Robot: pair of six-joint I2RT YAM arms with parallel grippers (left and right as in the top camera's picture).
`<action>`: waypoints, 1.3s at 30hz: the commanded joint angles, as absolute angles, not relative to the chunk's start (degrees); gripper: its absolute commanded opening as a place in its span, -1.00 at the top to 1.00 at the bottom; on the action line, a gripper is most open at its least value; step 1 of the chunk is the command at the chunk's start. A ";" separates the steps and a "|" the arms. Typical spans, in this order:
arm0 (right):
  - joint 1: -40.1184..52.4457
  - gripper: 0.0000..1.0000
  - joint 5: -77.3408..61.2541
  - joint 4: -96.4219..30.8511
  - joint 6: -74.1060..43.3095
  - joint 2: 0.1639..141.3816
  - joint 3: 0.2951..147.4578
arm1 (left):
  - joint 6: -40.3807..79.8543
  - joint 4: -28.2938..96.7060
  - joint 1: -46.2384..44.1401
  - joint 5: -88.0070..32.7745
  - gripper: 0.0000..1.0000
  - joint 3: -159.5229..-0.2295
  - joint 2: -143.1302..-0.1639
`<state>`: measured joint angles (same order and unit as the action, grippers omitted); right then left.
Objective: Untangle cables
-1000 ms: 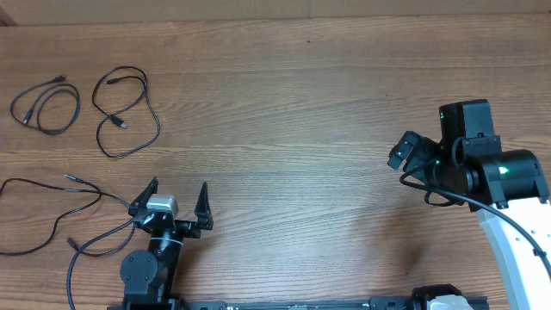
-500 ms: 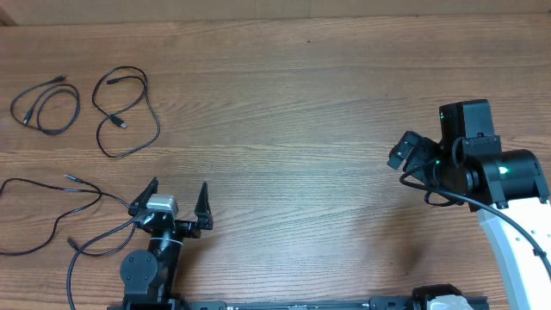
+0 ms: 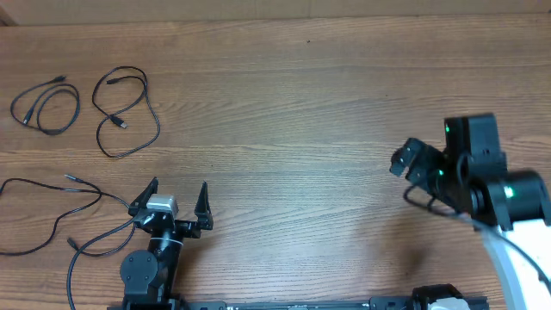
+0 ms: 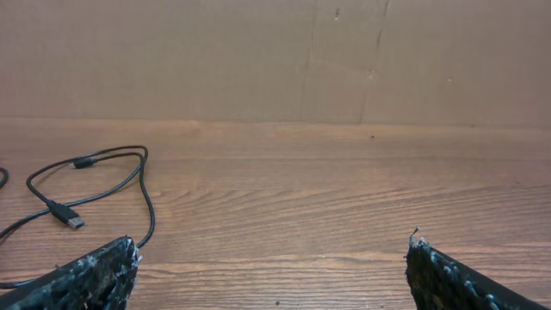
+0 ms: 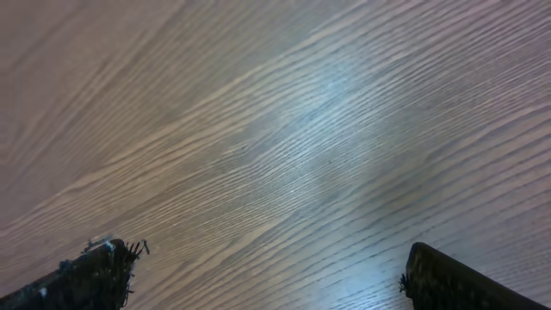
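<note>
Three thin black cables lie apart from one another at the table's left in the overhead view. One is a small coil at the far left. One is a larger loop just to its right. A long one sprawls at the front left, its end reaching close to my left arm. My left gripper is open and empty, right of the long cable. The left wrist view shows the larger loop's plug ahead and left of the open jaws. My right gripper is open and empty over bare wood, far from all cables.
A cardboard wall stands along the table's far edge. The right arm's own thicker black wire hangs beside its wrist. The wooden table stretches between the two arms.
The right arm has shifted slightly toward the table's front and right. The left arm and the cables have not moved.
</note>
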<state>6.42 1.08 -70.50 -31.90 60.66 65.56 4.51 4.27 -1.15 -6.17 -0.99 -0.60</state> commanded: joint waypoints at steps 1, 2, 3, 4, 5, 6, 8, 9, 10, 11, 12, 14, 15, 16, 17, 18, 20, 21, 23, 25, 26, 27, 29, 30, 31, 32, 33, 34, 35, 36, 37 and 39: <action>6.26 -1.00 1.87 -67.40 -32.08 52.84 61.30 | 5.54 4.01 -1.15 -5.74 -0.99 -0.27 -0.25; 6.26 -1.00 1.85 -66.30 -32.08 50.39 59.83 | 5.54 4.01 -1.15 -5.76 -0.99 -0.27 -0.25; 6.28 -1.00 1.85 -65.41 -32.08 48.29 58.59 | 5.54 4.01 -1.15 -5.74 -0.99 -0.27 -0.25; 6.37 -1.00 1.87 -64.10 -32.08 45.58 57.10 | 5.54 4.01 -1.15 -5.76 -0.99 -0.27 -0.25; 6.37 -1.00 1.87 -62.67 -32.08 42.57 55.51 | 5.54 4.01 -1.15 -5.74 -0.99 -0.27 -0.25; 6.35 -1.00 1.87 -61.63 -32.10 39.92 54.30 | 5.56 4.01 -1.15 -5.74 -0.99 -0.27 -0.25; 6.35 -1.00 1.85 -60.12 -32.08 35.44 52.62 | 5.56 4.01 -1.15 -5.74 -0.99 -0.27 -0.25; 6.35 -1.00 1.87 -59.13 -32.08 32.58 51.70 | 5.56 4.01 -1.15 -5.74 -0.99 -0.27 -0.25; 6.35 -1.00 1.87 -57.87 -32.08 30.04 50.96 | 5.54 4.01 -1.15 -5.74 -0.99 -0.27 -0.25; 6.35 -1.00 1.85 -56.55 -32.08 27.86 50.41 | 5.56 4.01 -1.15 -5.74 -0.99 -0.27 -0.25; 6.35 -1.00 1.87 -54.98 -32.08 25.74 49.89 | 5.56 4.01 -1.15 -5.74 -0.99 -0.27 -0.25; 6.35 -1.00 1.87 -51.22 -32.08 21.26 48.88 | 5.56 4.01 -1.15 -5.74 -0.99 -0.27 -0.25; 6.35 -1.00 1.87 -50.13 -32.08 19.59 48.56 | 5.54 4.01 -1.15 -5.74 -0.99 -0.27 -0.25; 6.35 -1.00 1.87 -49.15 -32.08 17.74 48.18 | 5.54 4.01 -1.15 -5.74 -0.99 -0.27 -0.25; 6.35 -1.00 1.87 -48.21 -32.08 15.99 47.79 | 5.56 4.01 -1.15 -5.74 -0.99 -0.27 -0.25; 6.35 -1.00 1.87 -47.40 -32.10 14.48 47.44 | 5.54 3.99 -1.15 -5.74 -0.99 -0.27 -0.25; 6.35 -1.00 1.87 -45.89 -32.08 11.73 46.72 | 5.56 4.01 -1.15 -5.76 -0.99 -0.27 -0.25; 6.35 -1.00 1.85 -44.99 -32.08 10.70 46.39 | 5.56 4.01 -1.15 -5.74 -0.99 -0.27 -0.25; 6.35 -1.00 1.87 -43.33 -32.08 9.13 45.74 | 5.56 4.01 -1.15 -5.74 -0.99 -0.27 -0.25; 6.35 -1.00 1.87 -41.21 -32.08 7.20 44.73 | 5.54 4.01 -1.15 -5.76 -0.99 -0.27 -0.25; 6.35 -1.00 1.87 -40.27 -32.08 6.44 44.25 | 5.54 3.99 -1.15 -5.74 -0.99 -0.27 -0.25; 6.35 -1.00 1.87 -37.98 -32.08 4.82 43.00 | 5.54 4.01 -1.15 -5.74 -0.99 -0.27 -0.25; 6.35 -1.00 1.87 -35.38 -32.08 2.92 41.08 | 5.56 4.01 -1.15 -5.74 -0.99 -0.27 -0.25; 6.35 -1.00 1.87 -34.24 -32.08 2.33 40.29 | 5.54 4.01 -1.15 -5.76 -0.99 -0.27 -0.25; 6.35 -1.00 1.87 -32.77 -32.08 1.69 39.29 | 5.56 4.01 -1.15 -5.74 -0.99 -0.27 -0.25; 6.35 -0.99 1.87 -31.05 -32.08 1.15 38.20 | 5.54 4.01 -1.15 -5.74 -0.99 -0.27 -0.25; 6.35 -1.00 1.87 -29.76 -32.10 0.78 37.36 | 5.54 4.01 -1.15 -5.74 -0.99 -0.27 -0.25; 6.35 -1.00 1.87 -26.46 -32.08 0.19 35.33 | 5.54 4.01 -1.15 -5.74 -0.99 -0.27 -0.25; 6.35 -1.00 1.87 -24.34 -32.08 0.19 34.33 | 5.56 4.01 -1.15 -5.74 -0.99 -0.27 -0.25; 6.35 -1.00 1.87 -21.89 -32.08 0.19 33.17 | 5.56 4.01 -1.15 -5.76 -0.99 -0.27 -0.25; 6.35 -1.00 1.87 -19.27 -32.08 0.19 31.48 | 5.54 4.01 -1.15 -5.74 -0.99 -0.27 -0.25; 6.35 -1.00 1.87 -14.92 -32.08 0.19 28.69 | 5.56 4.01 -1.15 -5.74 -0.99 -0.27 -0.25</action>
<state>6.42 1.10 -17.82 -31.97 0.84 31.79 4.51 4.23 -1.15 -6.17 -0.78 -0.60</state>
